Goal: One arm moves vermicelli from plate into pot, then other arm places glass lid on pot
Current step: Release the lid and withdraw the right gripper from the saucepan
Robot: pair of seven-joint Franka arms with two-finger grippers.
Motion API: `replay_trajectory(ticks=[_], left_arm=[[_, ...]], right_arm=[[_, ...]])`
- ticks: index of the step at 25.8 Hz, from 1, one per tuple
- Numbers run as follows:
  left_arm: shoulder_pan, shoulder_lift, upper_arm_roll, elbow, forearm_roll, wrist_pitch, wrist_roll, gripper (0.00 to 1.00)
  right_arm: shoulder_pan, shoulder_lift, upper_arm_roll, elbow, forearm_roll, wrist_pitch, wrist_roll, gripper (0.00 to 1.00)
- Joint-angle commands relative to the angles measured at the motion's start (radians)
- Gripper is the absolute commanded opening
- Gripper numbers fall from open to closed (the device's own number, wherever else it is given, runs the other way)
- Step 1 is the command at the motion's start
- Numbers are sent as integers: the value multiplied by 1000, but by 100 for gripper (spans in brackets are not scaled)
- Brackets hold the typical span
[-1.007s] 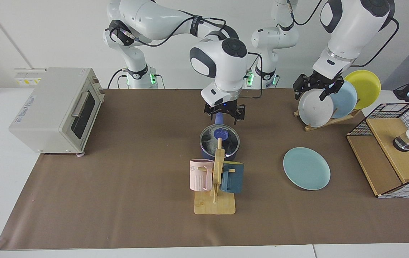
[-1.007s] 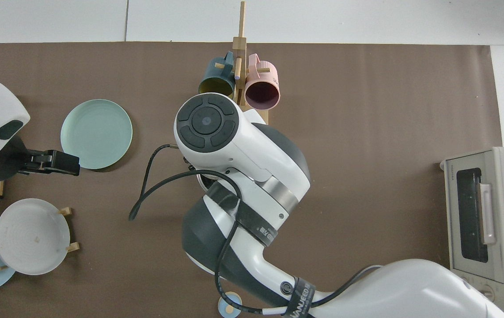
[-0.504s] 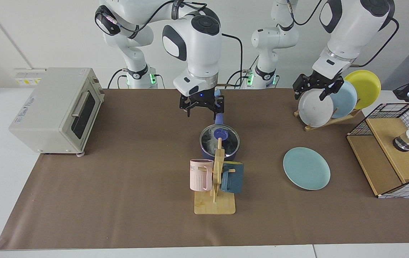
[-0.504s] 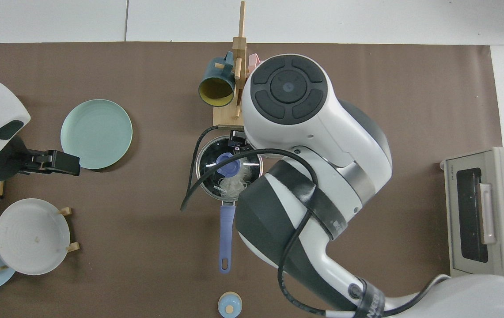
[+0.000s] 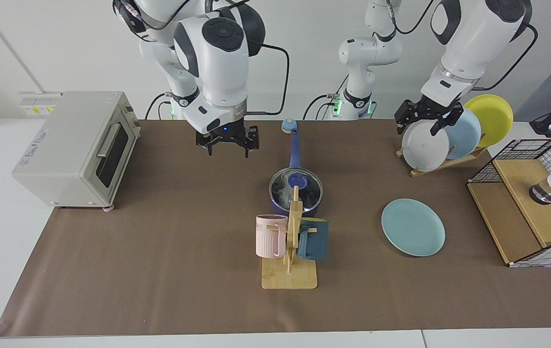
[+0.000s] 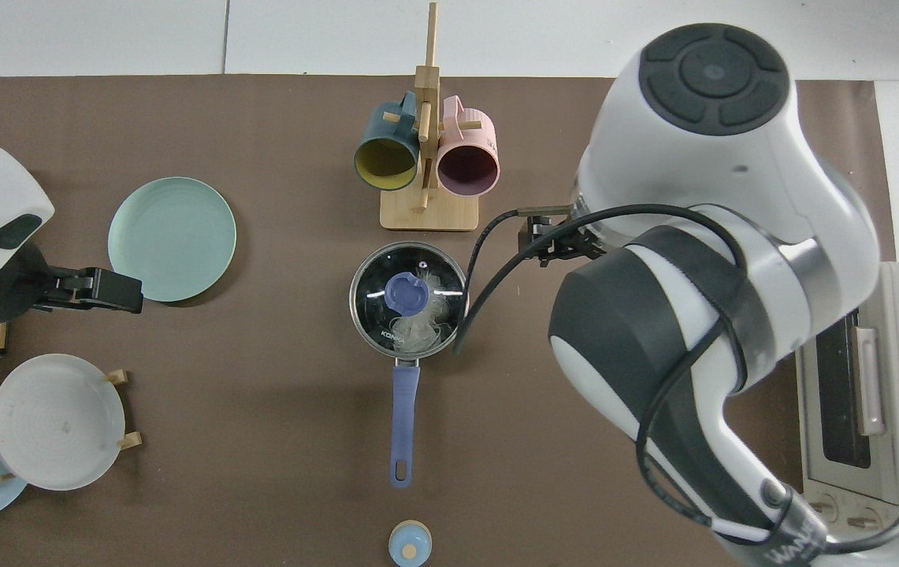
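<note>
my right hand [image 5: 227,140] hangs above the brown surface [image 5: 159,251], between the toaster oven [image 5: 75,147] and the pot [image 5: 296,193], well apart from both. its fingers stand spread and hold nothing. my left hand [image 5: 428,117] waits by the dish rack [image 5: 442,162], over the grey-white plate [image 5: 424,145]; its fingers look parted and empty, though the plates behind make that hard to read.

findings on the task's things: the glass lid [image 6: 410,294] sits on the pot, rim to rim as far as the top view shows, blue knob at centre. the vermicelli [image 6: 421,331] lies inside the pot, visible through the glass. the plate [image 5: 413,226] lies bare on the surface, well apart from the pot.

judgement: both steps look done, noodles in and lid on. nothing is left to grasp. the next move calls only for taking my right hand clear of the mug stand [image 5: 289,251] and the pot handle [image 5: 295,147], without knocking the lid.
</note>
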Motion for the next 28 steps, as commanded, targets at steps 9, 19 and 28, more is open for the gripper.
replay_trajectory(ticks=[9, 19, 28], left_arm=[[-29, -18, 7, -14, 0, 12, 8, 100], [-18, -19, 8, -14, 0, 12, 8, 100], [-21, -18, 8, -14, 0, 12, 8, 100]], right_arm=[[71, -222, -404, -160, 174, 23, -438, 100], [119, -340, -659, -240, 244, 6, -693, 100], [117, -414, -723, -240, 244, -48, -733, 100]])
